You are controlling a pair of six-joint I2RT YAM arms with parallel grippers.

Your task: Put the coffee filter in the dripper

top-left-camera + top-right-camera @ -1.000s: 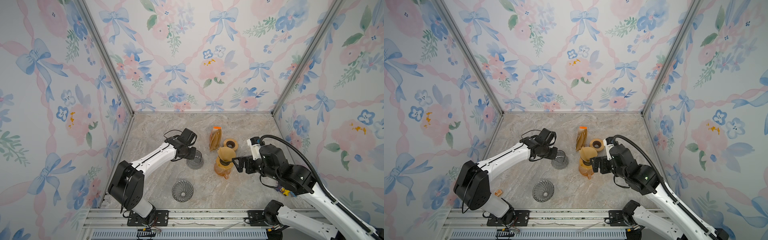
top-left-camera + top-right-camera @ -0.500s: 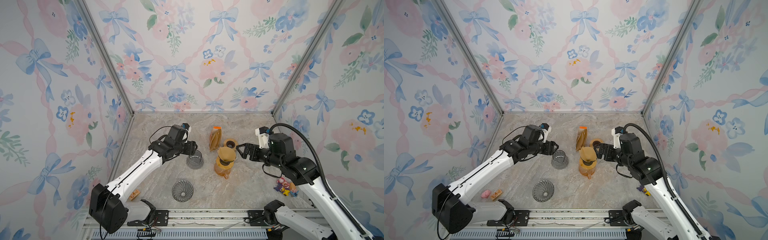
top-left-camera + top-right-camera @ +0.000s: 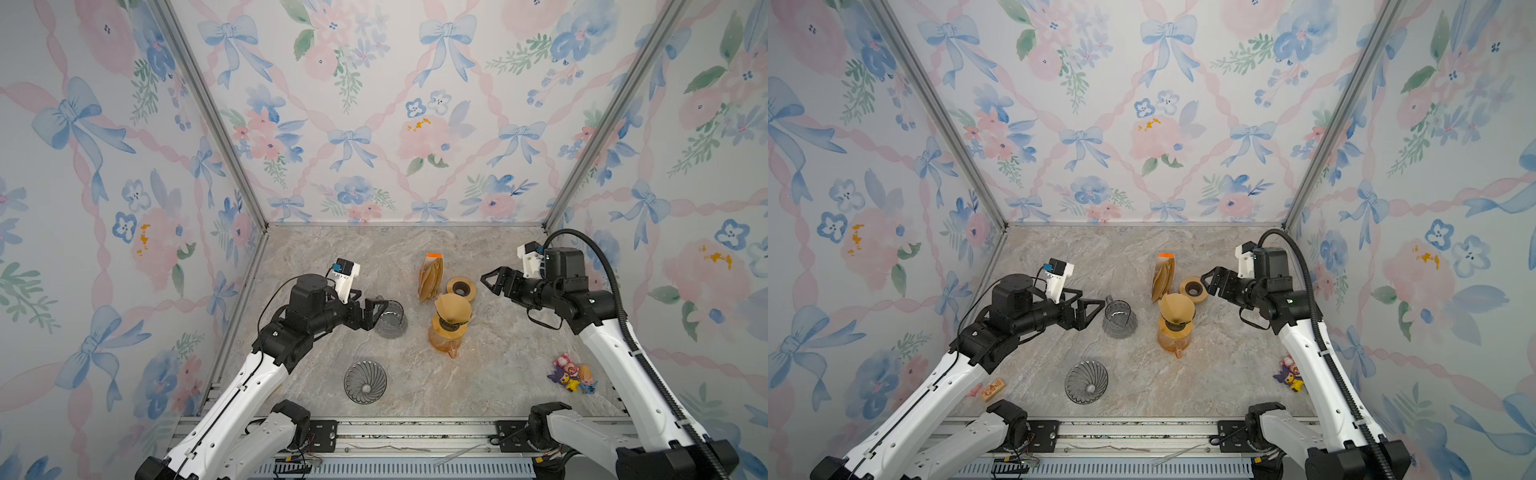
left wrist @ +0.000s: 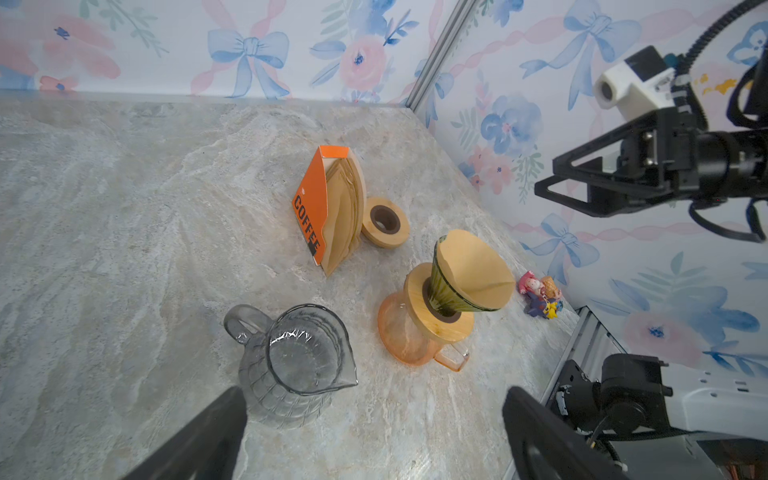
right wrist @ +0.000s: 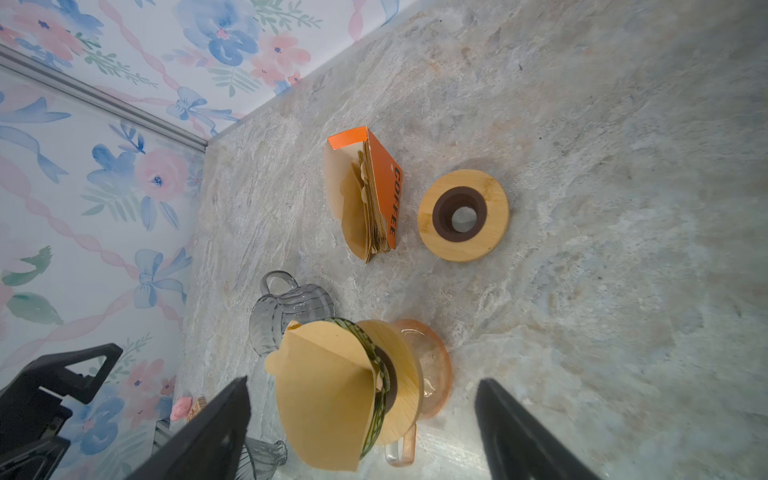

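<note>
Brown paper cone filter (image 4: 473,270) sits in the green ribbed glass dripper (image 4: 445,291), and both grippers are off it
Its tip points down and its mouth up, so the long axis is close to upright, and the paper edge stands above the rim. The dripper rests on the orange glass carafe (image 3: 442,345). Left gripper (image 4: 374,399) is spread wide and empty, just beside the clear glass pitcher (image 4: 299,365). Right gripper (image 3: 490,283) is wide and empty too, near the wooden ring (image 3: 461,287). The orange filter box (image 4: 318,199) reads "COFFEE" in black along its edge
</note>
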